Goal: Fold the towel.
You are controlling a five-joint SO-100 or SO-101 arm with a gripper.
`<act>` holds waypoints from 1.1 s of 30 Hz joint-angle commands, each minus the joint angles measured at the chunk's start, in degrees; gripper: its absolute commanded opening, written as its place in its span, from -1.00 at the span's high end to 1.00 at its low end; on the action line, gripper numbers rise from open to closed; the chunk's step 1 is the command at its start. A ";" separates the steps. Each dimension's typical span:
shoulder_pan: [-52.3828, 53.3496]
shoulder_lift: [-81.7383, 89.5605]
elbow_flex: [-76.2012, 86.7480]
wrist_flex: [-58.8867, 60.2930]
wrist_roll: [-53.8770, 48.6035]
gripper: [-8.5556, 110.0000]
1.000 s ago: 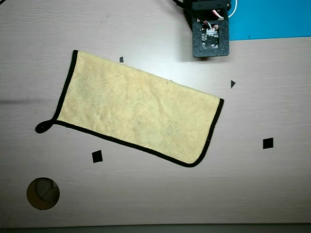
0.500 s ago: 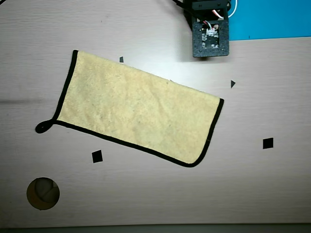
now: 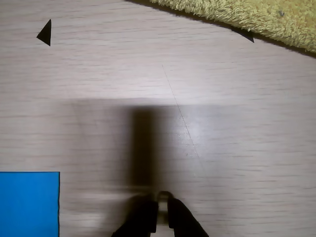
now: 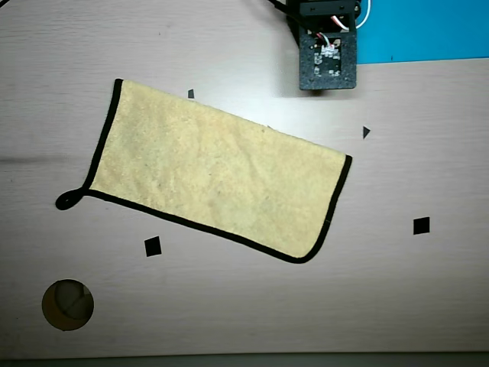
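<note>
A yellow terry towel (image 4: 218, 177) with black trim lies folded in half on the pale wooden table, tilted down to the right in the overhead view. Its hanging loop (image 4: 67, 200) sticks out at the left corner. In the wrist view only its edge (image 3: 247, 15) shows, at the top right. My gripper (image 3: 159, 201) enters the wrist view from the bottom, above bare table and apart from the towel. Its black fingers stand close together with nothing between them. In the overhead view my arm's wrist block (image 4: 328, 65) sits at the top, beyond the towel's far edge.
A blue sheet (image 4: 428, 30) lies at the top right, and shows in the wrist view (image 3: 28, 203) too. Small black markers lie around the towel: triangles (image 4: 366, 131) (image 3: 45, 32) and squares (image 4: 421, 225) (image 4: 153, 246). A round hole (image 4: 68, 304) sits at the bottom left.
</note>
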 commanded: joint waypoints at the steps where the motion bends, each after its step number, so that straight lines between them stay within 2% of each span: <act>1: 1.49 0.44 2.29 0.09 0.70 0.84; 4: 1.58 0.53 2.29 -0.09 2.11 0.84; 9: 4.22 -4.48 1.32 -2.99 12.22 0.85; 18: 30.76 -41.40 -24.87 -22.94 39.81 0.74; 27: 45.18 -73.48 -50.80 -29.09 61.70 0.59; 33: 51.59 -86.92 -60.91 -33.22 69.35 0.52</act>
